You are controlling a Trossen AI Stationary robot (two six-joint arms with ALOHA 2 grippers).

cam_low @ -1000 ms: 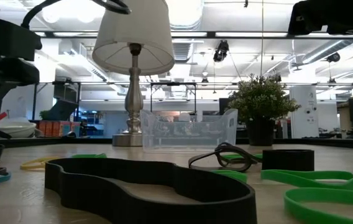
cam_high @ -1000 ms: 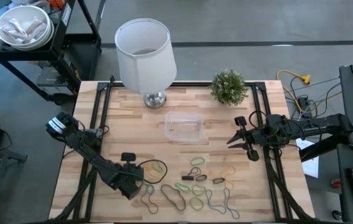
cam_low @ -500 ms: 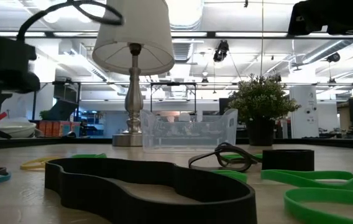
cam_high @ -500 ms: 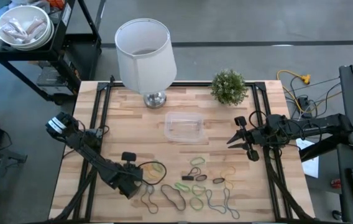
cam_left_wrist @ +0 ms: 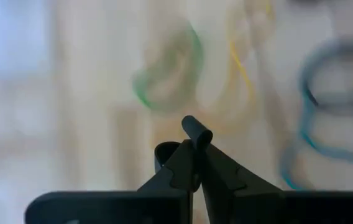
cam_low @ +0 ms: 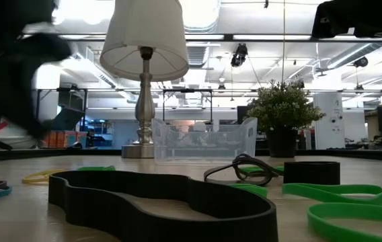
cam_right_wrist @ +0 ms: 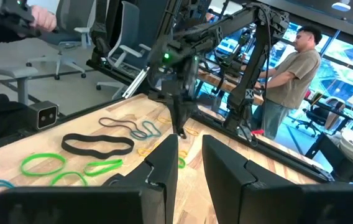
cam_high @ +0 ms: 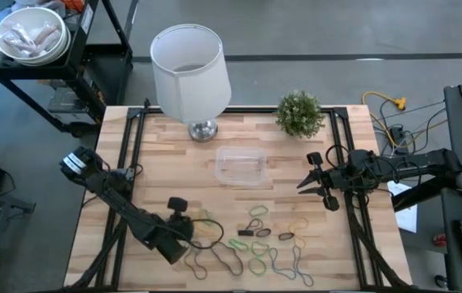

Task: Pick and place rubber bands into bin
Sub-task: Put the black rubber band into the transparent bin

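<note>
- At the near edge of the table (cam_high: 158,155), the rubber bands (cam_high: 255,244) are lying scattered: green, tan, dark and grey loops, from near centre out toward the right, none in the bin yet that I can make out.
- Near left, the left gripper (cam_high: 189,232) is rising quickly over the left end of that scatter, fingers (cam_left_wrist: 196,134) pressed fully together in the left wrist view.
- A short dark bit is sticking up between the closed tips there; cannot tell if it is a band or part of the finger, so hold unconfirmed. Blurred green and yellow loops are showing just beyond the tips.
- Step in hand, as I judge it: the lift away, after a pinch at one band at the left of the pile.
- Mid right, the right gripper (cam_high: 316,183) is waiting above the table's right side, fingers parted a little, gripping nothing.
- Farther back, centre, the bin (cam_high: 240,166) is standing clear and upright, between the bands and the lamp (cam_high: 189,69), plant (cam_high: 299,113) to its far right.
- Next move is calling for: keep lifting, check a band is coming with it, carry far and right to over the bin, then open.
</note>
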